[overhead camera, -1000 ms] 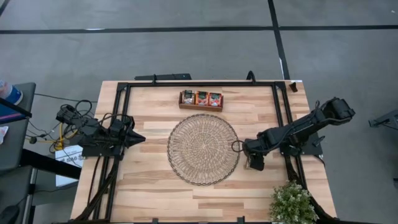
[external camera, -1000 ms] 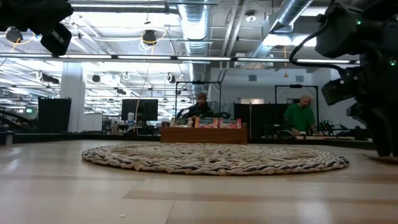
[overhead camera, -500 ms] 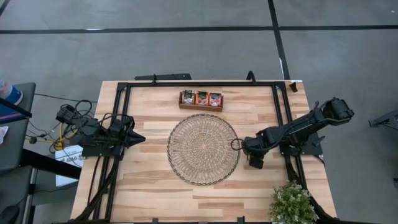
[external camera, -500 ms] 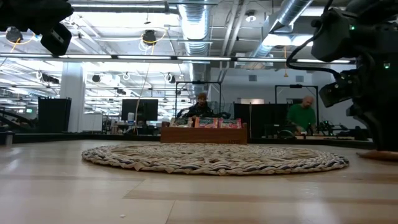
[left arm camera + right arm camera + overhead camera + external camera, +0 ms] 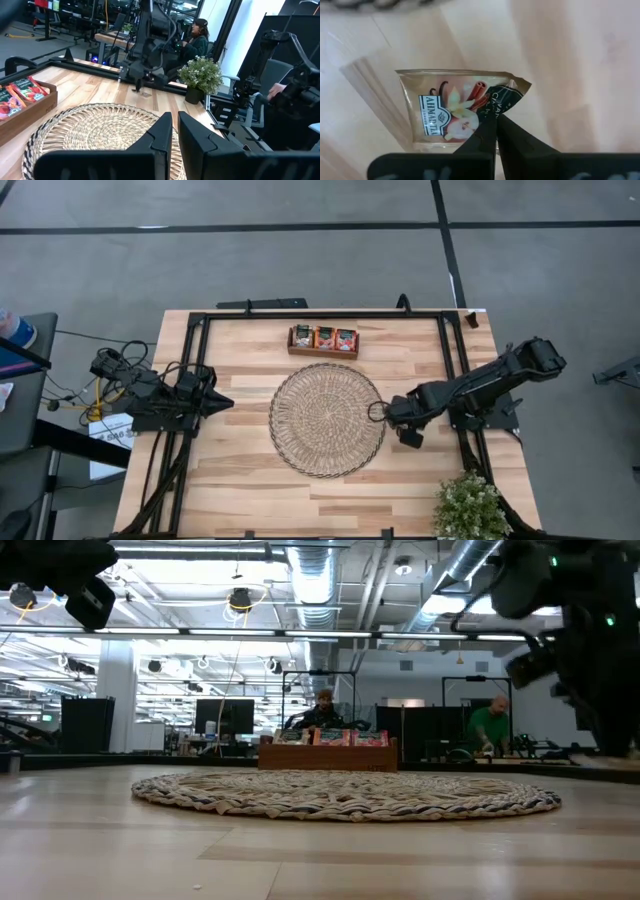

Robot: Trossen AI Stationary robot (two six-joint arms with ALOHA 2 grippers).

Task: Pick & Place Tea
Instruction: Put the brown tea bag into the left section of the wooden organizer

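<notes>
A pale beige tea sachet point(image 5: 451, 107) with a dark top hangs under my right gripper point(image 5: 496, 120), which is shut on it. That gripper point(image 5: 408, 432) points down just right of the round woven mat point(image 5: 326, 419). More tea sachets point(image 5: 324, 338), red-orange ones among them, stand in the brown wooden tray point(image 5: 323, 354) at the far middle of the table. My left gripper point(image 5: 226, 403) waits shut, pointing level, left of the mat, with nothing between its fingers point(image 5: 175, 135). My right gripper pinches the sachet's dark top point(image 5: 502, 102) between its two fingertips point(image 5: 481, 136), close to one corner. The fingers come from above, pointing down. The sachet is a little off the table, roughly flat, and throws a shadow on the wood beside it.
A small potted plant point(image 5: 470, 505) stands at the near right corner. A black frame point(image 5: 320, 314) runs around the tabletop. My right arm's small cable loop point(image 5: 377, 412) is close to my right gripper. People sit at desks beyond the far edge point(image 5: 325, 708).
My right gripper has shut on the beige sachet that lay on the table right of the mat. It has then risen a little with it. The sachet has come off the wood.
</notes>
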